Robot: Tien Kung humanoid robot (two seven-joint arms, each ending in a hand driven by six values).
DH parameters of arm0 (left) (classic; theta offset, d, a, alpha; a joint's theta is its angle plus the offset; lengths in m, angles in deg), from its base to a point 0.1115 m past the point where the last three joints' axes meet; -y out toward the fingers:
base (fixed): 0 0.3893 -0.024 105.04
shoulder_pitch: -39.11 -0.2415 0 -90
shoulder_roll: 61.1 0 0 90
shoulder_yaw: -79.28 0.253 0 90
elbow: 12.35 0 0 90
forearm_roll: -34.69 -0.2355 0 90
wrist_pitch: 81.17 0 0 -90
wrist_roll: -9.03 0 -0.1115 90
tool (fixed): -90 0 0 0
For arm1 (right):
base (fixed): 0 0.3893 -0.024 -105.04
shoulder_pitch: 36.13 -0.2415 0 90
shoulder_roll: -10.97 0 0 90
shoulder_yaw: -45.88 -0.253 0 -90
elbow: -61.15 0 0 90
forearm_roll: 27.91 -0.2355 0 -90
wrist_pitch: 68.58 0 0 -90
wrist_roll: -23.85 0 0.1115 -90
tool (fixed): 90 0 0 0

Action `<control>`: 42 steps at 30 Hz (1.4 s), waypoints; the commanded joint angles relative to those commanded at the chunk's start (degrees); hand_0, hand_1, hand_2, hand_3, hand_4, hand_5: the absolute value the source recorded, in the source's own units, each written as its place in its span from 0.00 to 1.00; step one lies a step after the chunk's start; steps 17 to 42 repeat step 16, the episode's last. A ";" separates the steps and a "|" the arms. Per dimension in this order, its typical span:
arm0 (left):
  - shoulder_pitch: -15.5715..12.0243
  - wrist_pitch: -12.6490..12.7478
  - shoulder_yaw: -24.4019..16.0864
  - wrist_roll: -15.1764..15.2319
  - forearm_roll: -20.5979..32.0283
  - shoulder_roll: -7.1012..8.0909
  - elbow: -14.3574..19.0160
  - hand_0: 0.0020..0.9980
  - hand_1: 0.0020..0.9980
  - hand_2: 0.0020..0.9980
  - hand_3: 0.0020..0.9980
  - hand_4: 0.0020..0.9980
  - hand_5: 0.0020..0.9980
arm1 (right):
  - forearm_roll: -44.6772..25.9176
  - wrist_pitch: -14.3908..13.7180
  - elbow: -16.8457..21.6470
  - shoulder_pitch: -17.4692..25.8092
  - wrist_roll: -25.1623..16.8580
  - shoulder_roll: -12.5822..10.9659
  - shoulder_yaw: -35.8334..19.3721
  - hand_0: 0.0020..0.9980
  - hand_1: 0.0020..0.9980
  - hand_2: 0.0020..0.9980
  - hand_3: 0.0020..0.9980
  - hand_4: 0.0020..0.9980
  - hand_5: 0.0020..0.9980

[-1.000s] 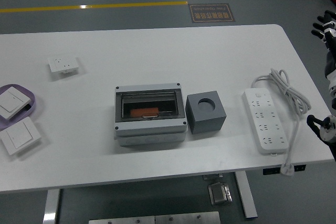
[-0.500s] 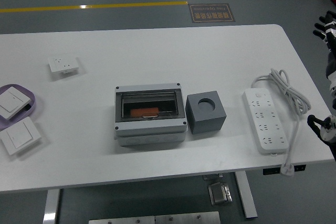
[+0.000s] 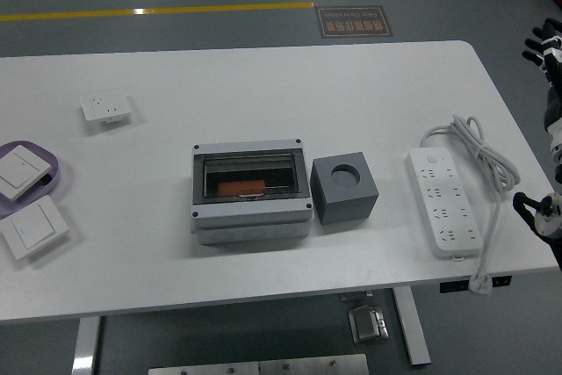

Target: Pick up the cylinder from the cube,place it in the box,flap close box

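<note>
A grey box (image 3: 252,191) stands at the table's middle, its dark see-through flap lying down over the opening. An orange cylinder (image 3: 241,188) lies inside, at the lower left behind the flap. Just right of the box sits the dark grey cube (image 3: 344,188), and the round hole in its top is empty. My right hand (image 3: 544,46) hangs at the picture's right edge, off the table's far right corner. Its black fingers are spread and hold nothing. Part of the right arm (image 3: 540,212) shows lower at the same edge. My left hand is out of view.
A white power strip (image 3: 443,202) with a coiled cable (image 3: 479,151) lies right of the cube. A white socket (image 3: 106,110) lies at the far left. A purple tray (image 3: 48,173) holds a switch (image 3: 19,172), and another switch (image 3: 33,227) lies beside it.
My right hand has stayed still at the right edge. Nothing on the table has moved.
</note>
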 joint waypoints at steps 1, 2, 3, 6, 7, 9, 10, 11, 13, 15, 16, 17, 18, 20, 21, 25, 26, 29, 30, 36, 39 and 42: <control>-0.03 -0.01 -0.02 -0.01 -0.05 0.03 0.00 0.64 0.62 0.54 0.65 0.72 0.34 | -0.02 -0.01 -0.01 0.02 -0.04 -0.01 0.00 0.65 0.62 0.65 0.66 0.74 0.40; -0.06 -0.02 -0.02 -0.01 -0.07 0.05 0.00 0.64 0.62 0.54 0.65 0.72 0.34 | -0.04 -0.01 -0.02 0.04 -0.08 0.00 -0.01 0.65 0.62 0.65 0.66 0.74 0.40; -0.10 0.00 0.07 0.02 -0.01 0.06 0.03 0.64 0.62 0.54 0.65 0.72 0.34 | -0.08 -0.01 -0.05 0.07 -0.15 0.03 -0.01 0.65 0.62 0.65 0.66 0.74 0.40; -0.17 0.11 0.35 0.15 0.29 0.02 0.07 0.64 0.62 0.54 0.65 0.72 0.34 | -0.15 0.00 -0.11 0.12 -0.28 0.17 0.04 0.65 0.62 0.65 0.66 0.73 0.38; -0.20 0.08 0.27 0.11 0.22 -0.02 0.06 0.64 0.62 0.54 0.65 0.72 0.34 | -0.15 0.01 -0.12 0.18 -0.30 0.21 0.08 0.65 0.62 0.65 0.66 0.73 0.38; -0.35 -0.01 0.05 -0.01 0.02 -0.12 0.04 0.64 0.62 0.54 0.65 0.72 0.34 | -0.16 0.01 -0.13 0.36 -0.30 0.27 0.06 0.65 0.62 0.65 0.66 0.73 0.38; -0.40 -0.04 -0.01 -0.04 -0.01 -0.15 0.03 0.64 0.62 0.54 0.65 0.72 0.34 | -0.17 -0.01 -0.14 0.42 -0.32 0.29 -0.01 0.65 0.62 0.65 0.66 0.73 0.38; -0.43 -0.06 -0.05 -0.07 -0.03 -0.18 0.03 0.64 0.62 0.54 0.65 0.72 0.34 | -0.18 -0.03 -0.14 0.46 -0.34 0.32 -0.08 0.65 0.62 0.65 0.66 0.73 0.38; -0.44 -0.09 -0.06 -0.08 -0.06 -0.23 0.06 0.64 0.62 0.54 0.65 0.72 0.34 | -0.19 -0.07 -0.14 0.46 -0.37 0.35 -0.20 0.65 0.62 0.65 0.66 0.73 0.38; -0.39 -0.06 0.10 0.00 0.13 -0.23 0.13 0.64 0.62 0.54 0.65 0.72 0.34 | -0.14 -0.11 -0.09 0.42 -0.39 0.33 -0.27 0.65 0.62 0.65 0.66 0.73 0.38; -0.38 -0.04 0.17 0.03 0.22 -0.21 0.15 0.64 0.62 0.54 0.65 0.72 0.34 | -0.15 -0.13 -0.10 0.43 -0.40 0.35 -0.30 0.65 0.62 0.65 0.66 0.73 0.38; -0.38 -0.04 0.17 0.03 0.22 -0.21 0.15 0.64 0.62 0.54 0.65 0.72 0.34 | -0.15 -0.13 -0.10 0.43 -0.40 0.35 -0.30 0.65 0.62 0.65 0.66 0.73 0.38; -0.38 -0.04 0.17 0.03 0.22 -0.21 0.15 0.64 0.62 0.54 0.65 0.72 0.34 | -0.15 -0.13 -0.10 0.43 -0.40 0.35 -0.30 0.65 0.62 0.65 0.66 0.73 0.38; -0.38 -0.04 0.17 0.03 0.22 -0.21 0.15 0.64 0.62 0.54 0.65 0.72 0.34 | -0.15 -0.13 -0.10 0.43 -0.40 0.35 -0.30 0.65 0.62 0.65 0.66 0.73 0.38; -0.38 -0.04 0.17 0.03 0.22 -0.21 0.15 0.64 0.62 0.54 0.65 0.72 0.34 | -0.15 -0.13 -0.10 0.43 -0.40 0.35 -0.30 0.65 0.62 0.65 0.66 0.73 0.38; -0.38 -0.04 0.17 0.03 0.22 -0.21 0.15 0.64 0.62 0.54 0.65 0.72 0.34 | -0.15 -0.13 -0.10 0.43 -0.40 0.35 -0.30 0.65 0.62 0.65 0.66 0.73 0.38; -0.38 -0.04 0.17 0.03 0.22 -0.21 0.15 0.64 0.62 0.54 0.65 0.72 0.34 | -0.15 -0.13 -0.10 0.43 -0.40 0.35 -0.30 0.65 0.62 0.65 0.66 0.73 0.38; -0.38 -0.04 0.17 0.03 0.22 -0.21 0.15 0.64 0.62 0.54 0.65 0.72 0.34 | -0.15 -0.13 -0.10 0.43 -0.40 0.35 -0.30 0.65 0.62 0.65 0.66 0.73 0.38; -0.38 -0.04 0.17 0.03 0.22 -0.21 0.15 0.64 0.62 0.54 0.65 0.72 0.34 | -0.15 -0.13 -0.10 0.43 -0.40 0.35 -0.30 0.65 0.62 0.65 0.66 0.73 0.38; -0.38 -0.04 0.17 0.03 0.22 -0.21 0.15 0.64 0.62 0.54 0.65 0.72 0.34 | -0.15 -0.13 -0.10 0.43 -0.40 0.35 -0.30 0.65 0.62 0.65 0.66 0.73 0.38; -0.38 -0.04 0.17 0.03 0.22 -0.21 0.15 0.64 0.62 0.54 0.65 0.72 0.34 | -0.15 -0.13 -0.10 0.43 -0.40 0.35 -0.30 0.65 0.62 0.65 0.66 0.73 0.38; -0.38 -0.04 0.17 0.03 0.22 -0.21 0.15 0.64 0.62 0.54 0.65 0.72 0.34 | -0.15 -0.13 -0.10 0.43 -0.40 0.35 -0.30 0.65 0.62 0.65 0.66 0.73 0.38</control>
